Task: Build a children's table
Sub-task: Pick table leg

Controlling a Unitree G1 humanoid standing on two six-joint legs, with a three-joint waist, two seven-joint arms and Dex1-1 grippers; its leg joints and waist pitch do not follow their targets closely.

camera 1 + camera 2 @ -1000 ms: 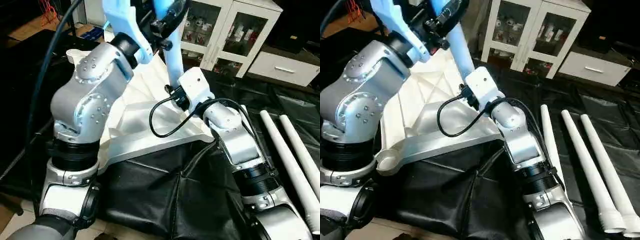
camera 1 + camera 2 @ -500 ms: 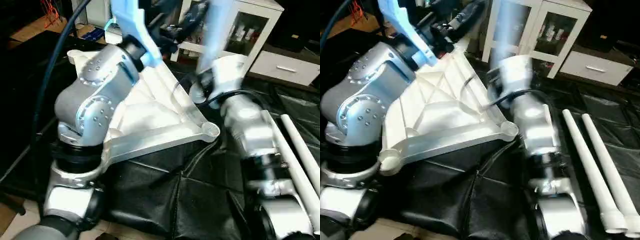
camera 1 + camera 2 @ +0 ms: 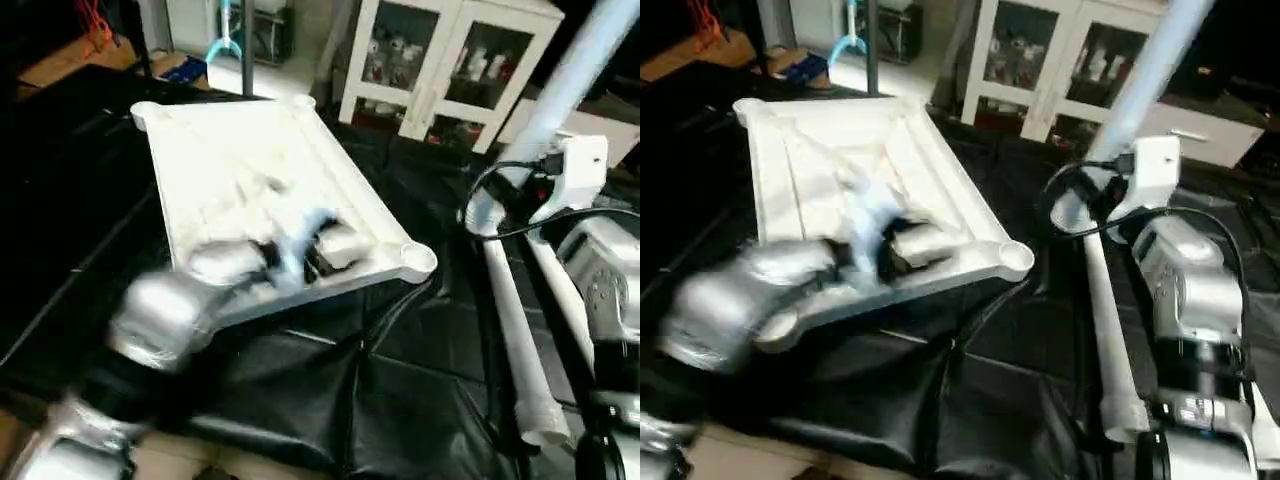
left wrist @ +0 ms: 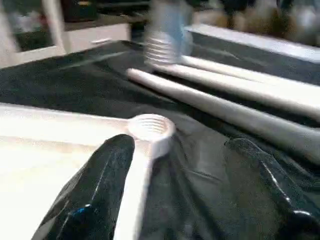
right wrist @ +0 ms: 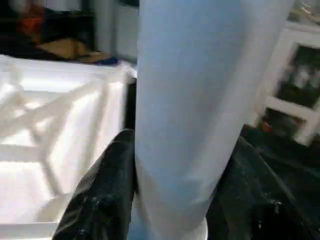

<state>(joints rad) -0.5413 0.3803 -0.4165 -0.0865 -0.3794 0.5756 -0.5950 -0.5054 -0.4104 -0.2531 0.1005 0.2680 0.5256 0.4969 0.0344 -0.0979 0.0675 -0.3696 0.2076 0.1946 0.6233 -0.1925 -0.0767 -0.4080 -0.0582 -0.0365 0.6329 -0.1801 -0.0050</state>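
Gripping one tapered white leg (image 3: 1140,95) partway up its shaft, the right gripper (image 5: 170,200) has its two black fingers pressed against either side of the tube, so the leg stands tilted up toward one o'clock with its blunt threaded end (image 4: 162,50) hanging above the black cover. The left gripper (image 4: 185,185) hangs spread wide and empty over the tabletop's near right corner, its fingers short of the threaded corner socket (image 4: 151,127), which lies ahead of them.

The tabletop (image 3: 250,170) lies upside down at the ten o'clock side of the black-covered work surface (image 3: 400,400), ribs facing up, a raised rim all round and a round socket at each visible corner. It looks like moulded white plastic: probably light, fairly stiff because of the ribbing, and smooth enough to slide on the cloth if pushed sideways. Its rim or a rib would give the surest purchase. More legs (image 3: 1105,320) lie side by side on the cover at about four o'clock, just beside the right arm, narrow ends pointing away.

The held leg is a hollow-looking tube, likely light but long, so its free end will swing readily; a hold nearer the threaded end would give better control when lining it up. The plastic is glossy and may twist in the fingers while being screwed in. My judgement is that the nearest socket, at the tabletop's four o'clock corner, is the obvious target, and the thread will need to start square to avoid cross-threading.
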